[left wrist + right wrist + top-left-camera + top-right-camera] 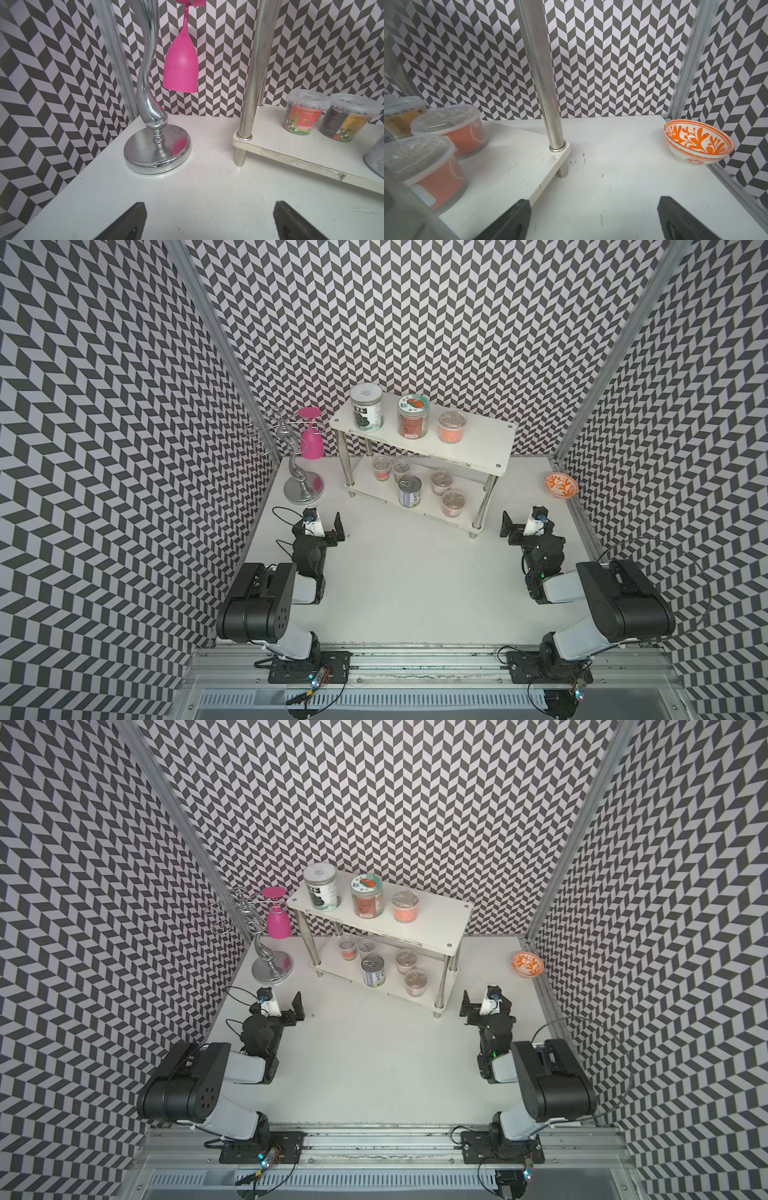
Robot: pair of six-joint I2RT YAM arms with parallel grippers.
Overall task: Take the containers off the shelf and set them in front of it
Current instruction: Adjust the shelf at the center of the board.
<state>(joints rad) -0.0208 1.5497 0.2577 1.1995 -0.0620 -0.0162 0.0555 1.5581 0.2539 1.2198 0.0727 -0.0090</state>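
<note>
In a top view the shelf [482, 450] stands beyond both released claws. Its long axis slants, so its right end lies nearest the right claw [528, 526]; the left claw [322, 526] is farther off. Jars [366, 407] and one cup stand on top, the tin [409, 490] and four cups [453, 502] below. Left wrist view: labelled cups lie to the claw's right. Right wrist view: orange-filled cups sit just to its left.

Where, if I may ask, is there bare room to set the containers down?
Bare: the table in front of the shelf, and between shelf and orange bowl. Crowded: the shelf's lower tier, and beside the silver stand.
</note>
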